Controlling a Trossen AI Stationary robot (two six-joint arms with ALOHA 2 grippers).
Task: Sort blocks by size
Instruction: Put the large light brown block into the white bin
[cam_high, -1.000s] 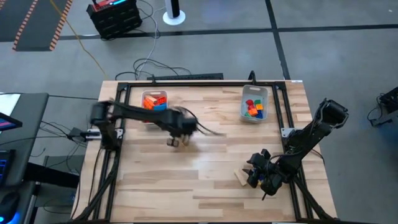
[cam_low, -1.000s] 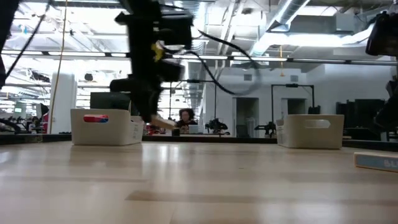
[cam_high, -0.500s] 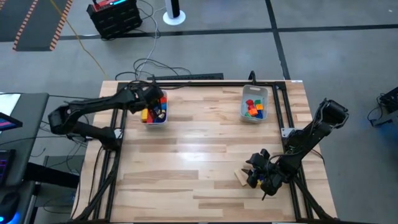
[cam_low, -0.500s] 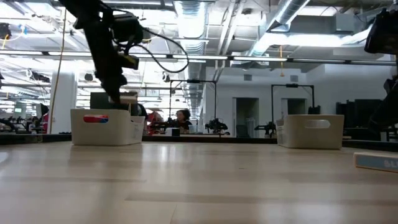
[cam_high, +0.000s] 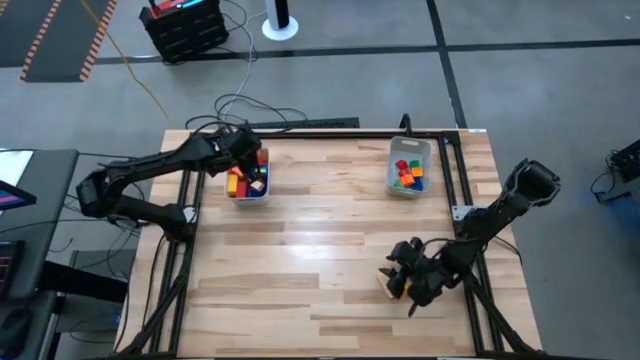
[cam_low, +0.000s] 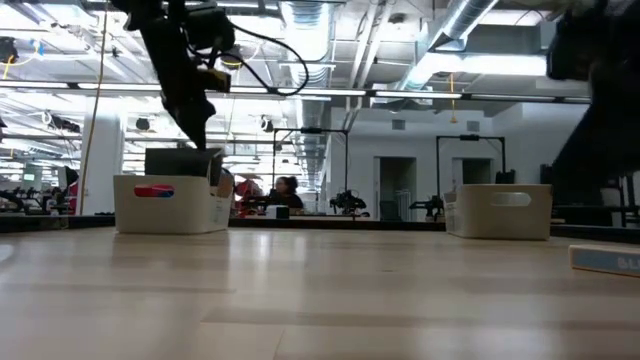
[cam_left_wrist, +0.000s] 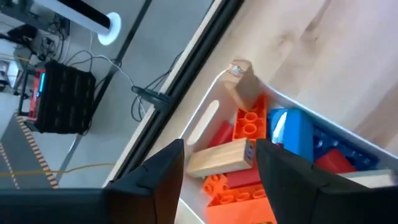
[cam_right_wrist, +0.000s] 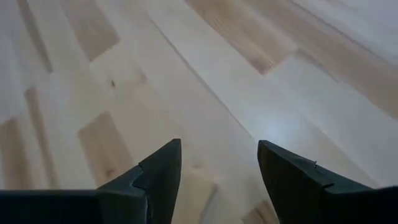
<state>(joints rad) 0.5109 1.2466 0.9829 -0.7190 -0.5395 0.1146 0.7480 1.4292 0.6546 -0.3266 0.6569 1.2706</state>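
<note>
My left gripper (cam_high: 253, 176) hangs open over the clear left bin (cam_high: 234, 190) at the table's far left, its fingertips above the rim in the low view (cam_low: 203, 140). A tan bar (cam_left_wrist: 217, 158) lies in that bin on orange, red and blue bars, and shows between my fingers in the left wrist view. My right gripper (cam_high: 396, 283) is open just above the table at the near right. It stands over a tan block (cam_high: 384, 284) that lies flat on the wood and also shows in the low view (cam_low: 605, 258). The right bin (cam_high: 422, 150) holds cube-like blocks.
A black frame rail (cam_high: 300, 133) runs round the table's edges, close behind both bins. The wooden top between the two bins and in the middle (cam_high: 320, 230) is bare. Beyond the table the low view shows a room with a person far off (cam_low: 290, 190).
My left gripper has swung from the table's middle toward the far left edge and now stands over the left bin; in the last half second it has risen a little. My right gripper has shifted a little toward the table's left, over the tan block.
</note>
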